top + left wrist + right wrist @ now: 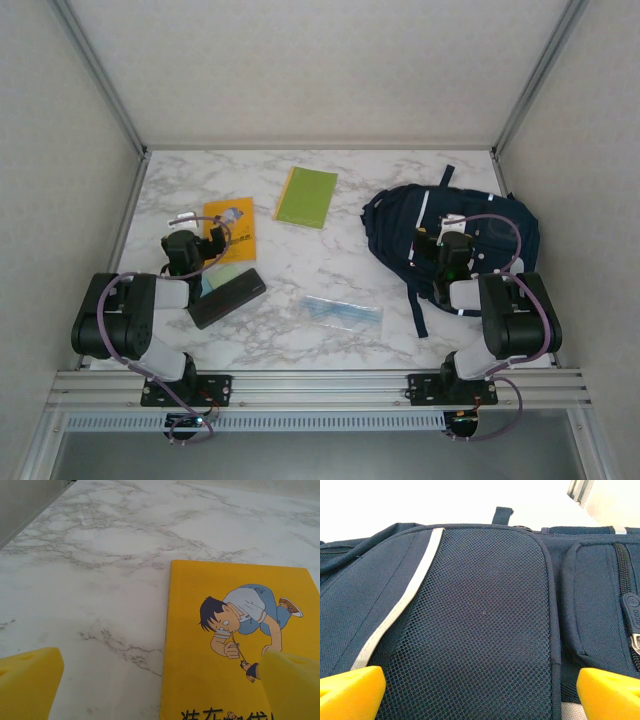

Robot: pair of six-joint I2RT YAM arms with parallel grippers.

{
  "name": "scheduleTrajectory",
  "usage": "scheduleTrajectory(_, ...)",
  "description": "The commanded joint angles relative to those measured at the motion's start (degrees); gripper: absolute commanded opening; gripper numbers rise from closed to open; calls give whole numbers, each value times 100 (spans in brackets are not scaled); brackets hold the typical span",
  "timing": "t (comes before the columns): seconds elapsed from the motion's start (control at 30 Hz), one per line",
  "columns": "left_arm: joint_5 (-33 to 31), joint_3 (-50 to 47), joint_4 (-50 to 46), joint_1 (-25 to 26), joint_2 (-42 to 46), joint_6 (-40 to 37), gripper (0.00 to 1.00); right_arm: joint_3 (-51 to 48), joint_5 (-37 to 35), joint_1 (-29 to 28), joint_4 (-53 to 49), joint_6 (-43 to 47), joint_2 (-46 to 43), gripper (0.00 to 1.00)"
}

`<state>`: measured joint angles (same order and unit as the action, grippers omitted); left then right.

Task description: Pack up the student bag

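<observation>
Top external | student bag (400, 225) flat, right side | yellow book (240, 232) left

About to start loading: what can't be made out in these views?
- Student bag main opening, zipped or not: top view, the right arm lies over part; right wrist view cuts a pocket zipper at the edge.
- Yellow book title: left wrist view, cut by the bottom edge, a finger over part.
- Pale green item: top view, partly hidden by the left arm and the dark case.
- Clear sleeve contents: top view, too small.

White marble tabletop (330, 260), pale walls (320, 60), aluminium rails (320, 382)
</observation>
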<state>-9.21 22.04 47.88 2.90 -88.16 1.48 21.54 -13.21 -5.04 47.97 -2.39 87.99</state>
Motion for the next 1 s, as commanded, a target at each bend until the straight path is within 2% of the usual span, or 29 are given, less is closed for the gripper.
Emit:
scheduleTrajectory(0.0, 87, 120, 4, -8, 9, -25, 100, 50, 50, -24, 68, -7, 26, 99)
scheduleTrajectory(0.27, 17, 142, -42, -3, 52, -38, 98, 32, 33, -27, 78, 2, -1, 99)
scheduleTrajectory(0.37, -195, 605, -1184, 50, 529, -33, 95, 275, -330, -24, -933, -146, -474, 99)
scheduleTrajectory(0.4, -247, 856, -1698, 66, 694, -33, 93, 651, -434, -27, -1481, -232, -649, 99)
scheduleTrajectory(0.47, -460, 1303, -2416, 109, 842, 81, 96, 1013, -485, -30, -2516, -565, -963, 99)
scheduleTrajectory(0.57, -362, 1968, -3224, 132, 958, 621, 100, 1457, -525, -39, -3900, -1337, -1459, 99)
scheduleTrajectory(0.63, -263, 2412, -3694, 214, 935, 941, 100, 1688, -1008, -36, -4908, -2247, -1802, 99)
scheduleTrajectory(0.73, -264, 2931, -4177, 534, 871, 1206, 100, 1997, -1290, 38, -6472, -3623, -2149, 99)
scheduleTrajectory(0.87, -419, 3378, -4605, 1242, 727, 1419, 100, 1896, -552, 50, -7607, -4881, -2655, 99)
scheduleTrajectory(0.97, -255, 3456, -4708, 1670, 545, 1880, 100, 1647, 12, 48, -8164, -5775, -2945, 99)
